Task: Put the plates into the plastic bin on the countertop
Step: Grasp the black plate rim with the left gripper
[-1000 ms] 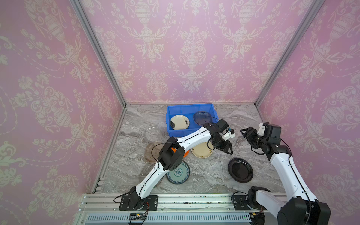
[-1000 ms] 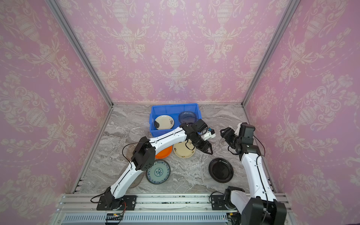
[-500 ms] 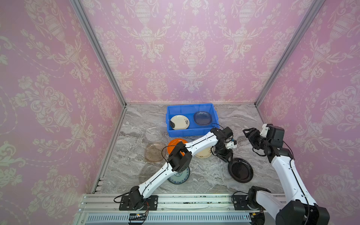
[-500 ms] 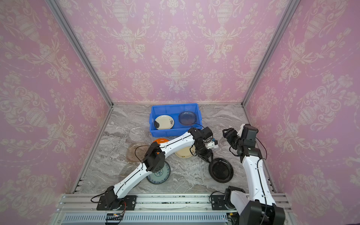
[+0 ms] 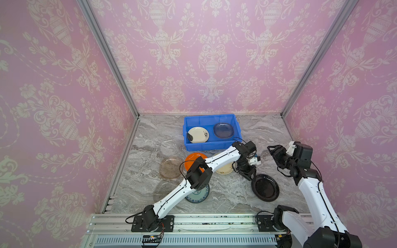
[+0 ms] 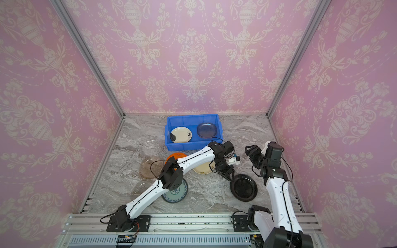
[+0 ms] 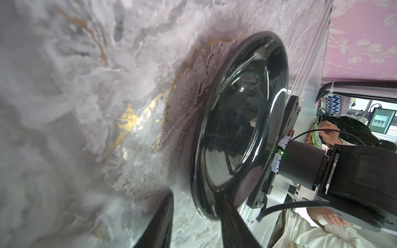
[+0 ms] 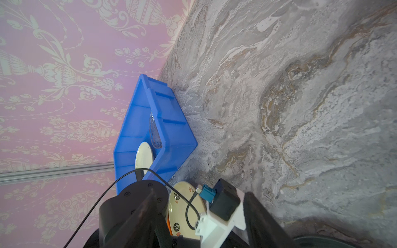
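The black plate lies flat on the countertop, well apart from the plastic bin, and it looks like the one being picked up. The left gripper has its tips at the rim nearest the bin. In the left wrist view its fingers stand apart astride that rim, one outside over the marble and one over the plate's inner slope, with a gap showing on the outer side, so the rim is not yet clamped.

Two plates already rest side by side in the bin: a cream plate with a dark motif and a smoky glass plate. Seven appear left on the countertop. Besides the black one there are an orange plate, a second cream plate partly under the left arm, a teal-patterned plate, a brownish glass plate, a clear glass plate and a fainter clear plate. The task therefore seems less than a quarter done.

The right gripper hangs above the countertop beside the bin, fingers apart and empty.

The second cream plate carries small red and dark characters in the right wrist view, too small to read, and no brand or label is legible anywhere
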### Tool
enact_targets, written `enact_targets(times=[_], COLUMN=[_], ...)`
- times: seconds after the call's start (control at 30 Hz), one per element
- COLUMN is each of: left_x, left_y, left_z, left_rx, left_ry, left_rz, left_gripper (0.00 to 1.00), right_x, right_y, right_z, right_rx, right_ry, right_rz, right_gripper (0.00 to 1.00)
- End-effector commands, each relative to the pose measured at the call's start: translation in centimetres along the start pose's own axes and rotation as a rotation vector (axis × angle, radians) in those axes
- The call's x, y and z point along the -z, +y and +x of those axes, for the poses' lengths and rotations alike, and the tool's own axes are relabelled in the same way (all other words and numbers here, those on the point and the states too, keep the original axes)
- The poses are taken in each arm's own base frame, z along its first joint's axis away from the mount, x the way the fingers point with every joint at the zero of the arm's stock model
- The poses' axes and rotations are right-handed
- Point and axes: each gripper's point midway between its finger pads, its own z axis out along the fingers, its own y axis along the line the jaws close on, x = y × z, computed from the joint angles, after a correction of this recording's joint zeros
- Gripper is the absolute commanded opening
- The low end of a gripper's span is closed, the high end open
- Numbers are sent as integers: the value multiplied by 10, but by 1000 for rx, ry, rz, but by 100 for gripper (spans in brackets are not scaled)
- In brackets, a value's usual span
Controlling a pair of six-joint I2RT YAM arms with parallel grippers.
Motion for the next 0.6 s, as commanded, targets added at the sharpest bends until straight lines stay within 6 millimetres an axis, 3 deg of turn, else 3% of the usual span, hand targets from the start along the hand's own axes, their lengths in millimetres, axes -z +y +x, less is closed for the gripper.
enact_targets(times=[0.0, 0.57], left_x=[-14, -21], left_y=[8, 10], left_z=[7, 7], left_rx=[24, 58], left_ry=[44, 53], left_rz=[23, 46], left_gripper=[38, 21], right_x=[4, 7], right_y=[1, -1], right_z=[2, 4], right_rx=[-1, 19], right_ry=[-5, -4], right_rz=[-12, -2], right_gripper=[65, 65])
